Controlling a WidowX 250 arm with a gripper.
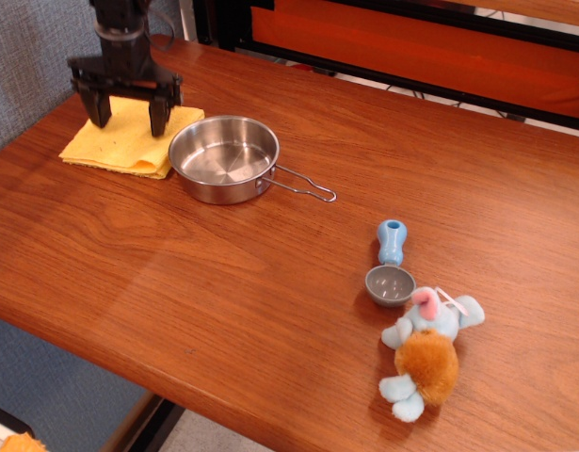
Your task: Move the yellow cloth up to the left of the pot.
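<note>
The yellow cloth (122,141) lies folded flat on the wooden table at the far left, its right edge touching the left rim of the pot (223,157). The pot is a shallow shiny steel pan with a wire loop handle pointing right. My black gripper (129,115) hangs just above the cloth's far part. Its two fingers are spread wide and hold nothing.
A small grey scoop with a blue handle lies at the right, with an orange-and-blue plush toy (425,355) in front of it. The table's left edge (30,132) runs close beside the cloth. A dark frame stands behind the table.
</note>
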